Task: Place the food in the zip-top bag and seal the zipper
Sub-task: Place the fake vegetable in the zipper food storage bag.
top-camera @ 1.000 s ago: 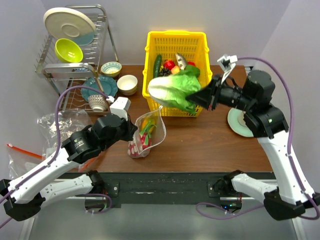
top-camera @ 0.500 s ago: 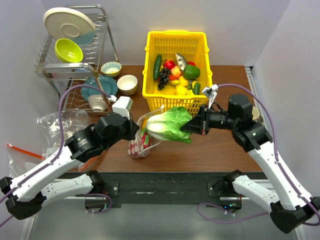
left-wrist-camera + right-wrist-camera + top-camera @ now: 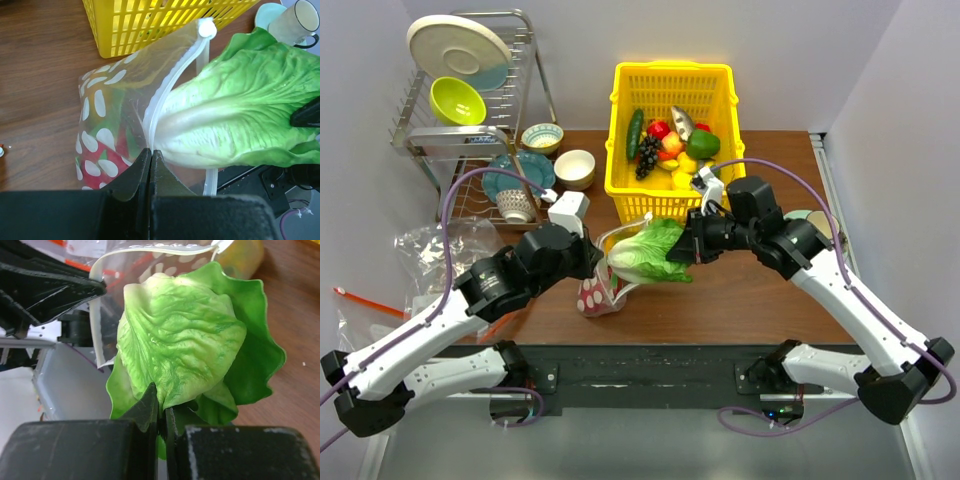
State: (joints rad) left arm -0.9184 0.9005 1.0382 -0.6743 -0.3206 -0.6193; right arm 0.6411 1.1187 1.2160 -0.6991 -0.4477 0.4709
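Lettuce (image 3: 645,252) hangs at the bag's (image 3: 105,100) mouth, left of the table's (image 3: 750,300) centre, its stem end against the zipper (image 3: 170,82). The right gripper (image 3: 162,412) pinches its leafy end; the left gripper (image 3: 150,152) clamps the zipper rim. The mouth looks narrow, so push stem-first, leftward and down. The basket (image 3: 670,75) stands just beyond; bare wood lies to the right.

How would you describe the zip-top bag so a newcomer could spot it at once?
Start at the yellow basket at the table's far edge; just in front of it, the left gripper pinches the zip-top bag, a lettuce at its mouth. Its clear plastic carries white dots, unlike the plain clear bags lying further left.
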